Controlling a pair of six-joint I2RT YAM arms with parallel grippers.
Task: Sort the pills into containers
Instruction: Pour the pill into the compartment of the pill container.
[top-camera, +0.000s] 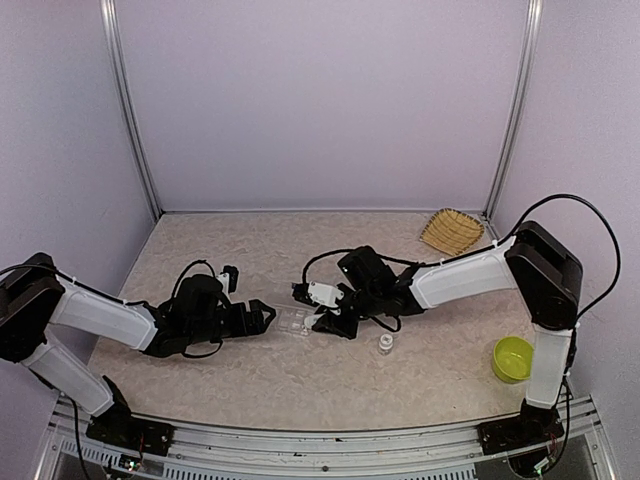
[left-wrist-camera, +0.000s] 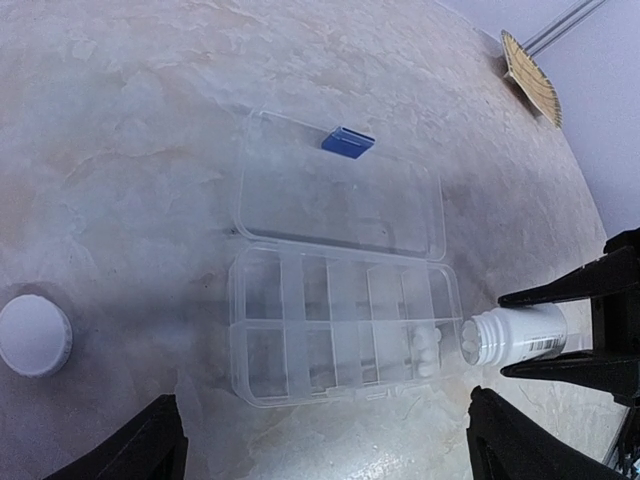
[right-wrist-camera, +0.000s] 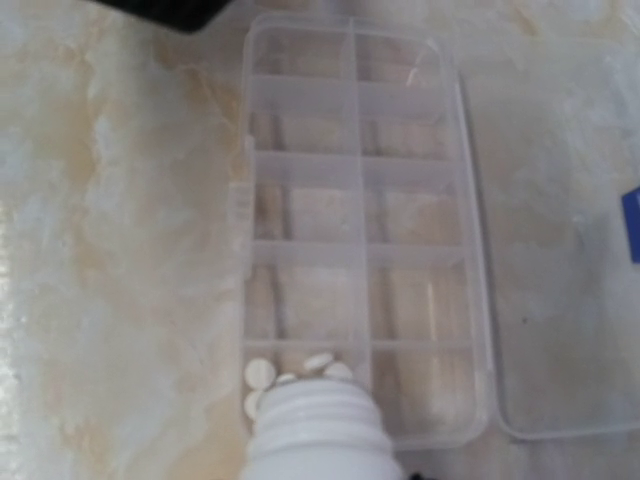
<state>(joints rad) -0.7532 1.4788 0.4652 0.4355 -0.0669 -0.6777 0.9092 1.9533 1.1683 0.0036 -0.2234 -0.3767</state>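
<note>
Left hand (top-camera: 258, 318) released, jaws wide, just left of pill organizer (left-wrist-camera: 300, 300). Its long axis runs left-right, mid-frame. Pills (left-wrist-camera: 425, 350) in lower-right end cell. Right hand (top-camera: 332, 322) clenched on tipped pill bottle (left-wrist-camera: 515, 335), mouth at that cell.

A woven straw basket (top-camera: 451, 230) lies far right; a lime-green plastic bowl (top-camera: 512, 359) (near right) and a white ribbed cap (left-wrist-camera: 33, 335) rest apart.

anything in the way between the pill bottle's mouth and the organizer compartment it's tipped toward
Nothing visible. The hinged lid lies swung open flat on the table, the pill bottle has its mouth right at the end compartment of the organizer box, and a few white pills already lie inside.
</note>
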